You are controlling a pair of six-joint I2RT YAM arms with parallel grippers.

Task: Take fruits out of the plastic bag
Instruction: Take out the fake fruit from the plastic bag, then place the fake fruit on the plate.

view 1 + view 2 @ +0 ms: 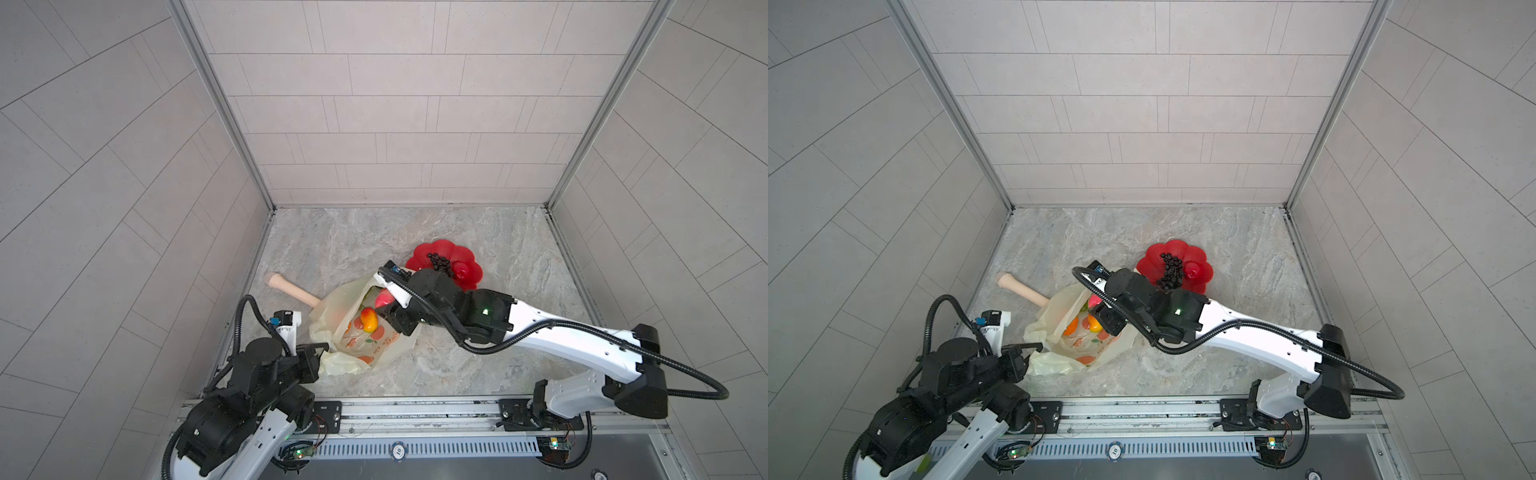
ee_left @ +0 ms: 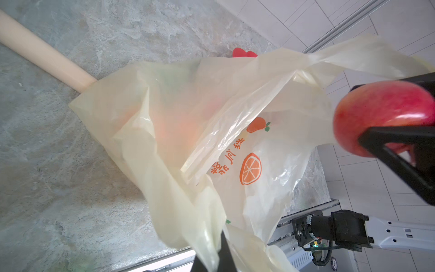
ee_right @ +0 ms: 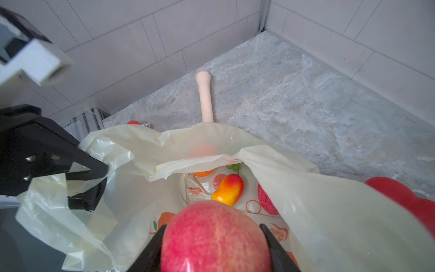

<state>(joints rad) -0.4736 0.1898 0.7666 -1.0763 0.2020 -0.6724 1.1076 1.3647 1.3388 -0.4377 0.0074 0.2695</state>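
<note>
Closest to the right wrist camera is a red apple (image 3: pixel 215 237), clamped between the two black fingers of the right gripper (image 3: pixel 213 228), one finger pressed on each side of it. The apple hangs over the open mouth of the plastic bag (image 3: pixel 306 188), which lies crumpled on the marbled tabletop (image 1: pixel 478 332) between the two arms. The left gripper (image 3: pixel 94 183) is pressed together on a fold of the bag's film near one handle, at the edge nearest its own arm, and the film is drawn up taut there.

Inside the bag lie a yellow-red mango (image 3: pixel 229 189), a bumpy pink fruit (image 3: pixel 266 200) just beside it, part of an orange (image 3: pixel 203 173) under a flap of film, and a few green grapes (image 3: pixel 234 167). How much more the bag holds cannot be told through the plastic.

Beyond the bag, behind the right gripper, sits a red flower-shaped plate (image 1: pixel 428 251) that carries a dark grape bunch (image 1: pixel 440 262) and a second red apple (image 1: pixel 463 268) side by side. On the far left side of the bag a beige stick (image 1: pixel 291 287) lies flat, its near end hidden under the film.
</note>
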